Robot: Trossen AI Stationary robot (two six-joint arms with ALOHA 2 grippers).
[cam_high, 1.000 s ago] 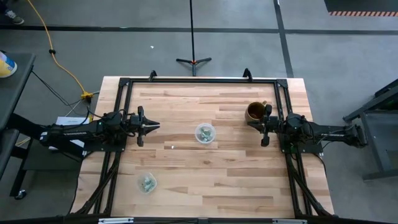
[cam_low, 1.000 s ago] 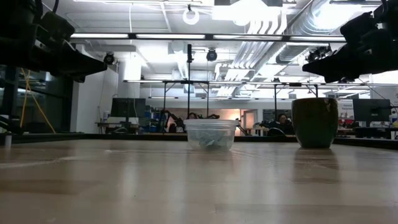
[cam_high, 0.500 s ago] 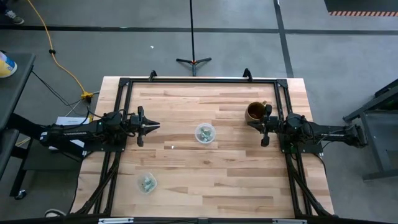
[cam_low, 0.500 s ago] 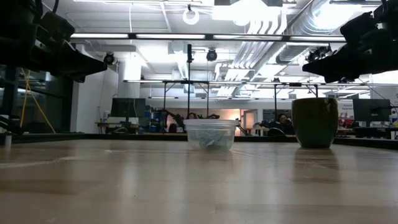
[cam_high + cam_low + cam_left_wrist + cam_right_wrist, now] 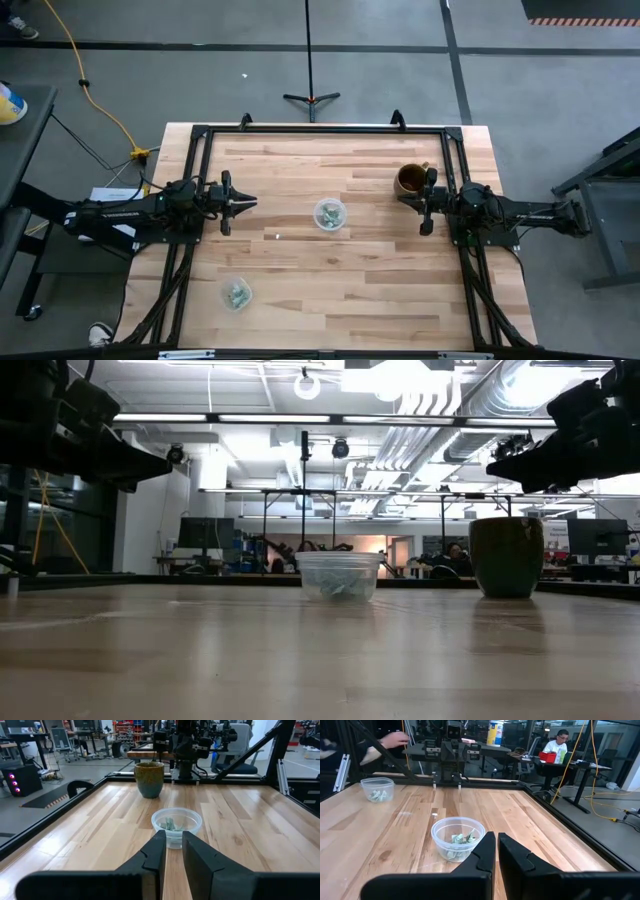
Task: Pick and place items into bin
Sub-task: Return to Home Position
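A clear cup [image 5: 329,214] stands upright on its base mid-table and holds several tiny pale green-grey pieces [image 5: 460,840]. A second clear cup [image 5: 237,294] with more pieces stands near the near-left corner. One tiny piece [image 5: 278,236] lies loose on the wood between them. My left gripper [image 5: 250,203] hovers part open left of the middle cup, pointing at it, with the cup [image 5: 176,826] some way ahead of its fingertips [image 5: 172,836]. My right gripper [image 5: 408,196] hovers shut to the cup's right, beside the brown mug [image 5: 410,179]. Both are raised above the table in the low view.
The brown mug [image 5: 507,556] stands upright on the table's far right, close to my right gripper. A black frame [image 5: 320,130] runs around the table's edges. Bare wood lies between the cups. A person's shoe [image 5: 100,333] is on the floor by the near-left corner.
Neither arm and nothing on the table has moved. A person's shoe has come into view on the floor by the table's near-left corner.
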